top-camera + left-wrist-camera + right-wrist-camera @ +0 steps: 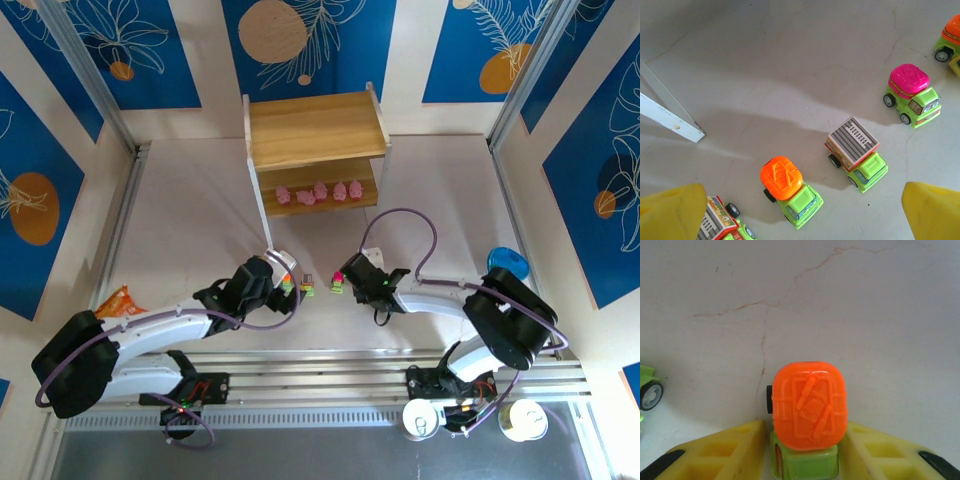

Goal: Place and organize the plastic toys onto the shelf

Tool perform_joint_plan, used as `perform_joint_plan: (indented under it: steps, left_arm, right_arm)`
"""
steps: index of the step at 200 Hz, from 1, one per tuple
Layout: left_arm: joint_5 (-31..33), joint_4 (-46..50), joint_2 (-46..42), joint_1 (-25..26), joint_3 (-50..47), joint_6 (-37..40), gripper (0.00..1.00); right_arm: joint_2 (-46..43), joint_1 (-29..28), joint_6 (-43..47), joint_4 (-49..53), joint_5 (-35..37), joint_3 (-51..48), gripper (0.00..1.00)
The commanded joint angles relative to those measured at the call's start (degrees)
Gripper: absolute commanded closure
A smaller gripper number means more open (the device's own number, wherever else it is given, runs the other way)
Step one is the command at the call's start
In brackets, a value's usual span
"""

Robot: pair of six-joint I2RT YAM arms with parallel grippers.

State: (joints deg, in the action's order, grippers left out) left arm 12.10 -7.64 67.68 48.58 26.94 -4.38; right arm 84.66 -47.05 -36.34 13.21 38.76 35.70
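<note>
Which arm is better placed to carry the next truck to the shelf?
Right. The right gripper is closing on the orange-topped truck, fingers on both sides. The left gripper hangs open above other trucks.

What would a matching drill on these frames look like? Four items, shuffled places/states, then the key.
Items
1. pink plastic pig-like figures
2. green plastic truck with orange domed top, right wrist view
3. green plastic truck with pink domed top
4. left gripper

Places/states
A. wide open
B. on the lower tier of the wooden shelf
C. standing free on the white table
D. between the fingers of the right gripper

Pairs: 1-B, 2-D, 3-C, 4-A
</note>
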Motion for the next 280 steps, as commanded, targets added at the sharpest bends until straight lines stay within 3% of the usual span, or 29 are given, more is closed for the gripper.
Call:
perform_joint_plan:
  steps: [1,103,217,280]
  left_arm:
    - [0.7,0.8,0.4,0.5,1.4,-0.4,0.0]
    - [0.6,0.7,0.4,0.5,1.4,-0.4,0.0]
    - [1.2,0.6,0.1,0.5,1.2,-0.2,0.0]
    - [1.3,0.7,0.1,0.5,1.2,-0.2,0.0]
  right_arm:
    - [0.6,0.4,-0.6,0.3,0.6,1.6,0.59]
    - [-1.6,0.4,-1.4,1.7,1.6,1.5,0.75]
    - [-13.6,-3.2,0.0,15.3,4.6,10.2,0.75]
    - [-17.2,-5.9,3.9,24.4,7.2,20.9,0.76]
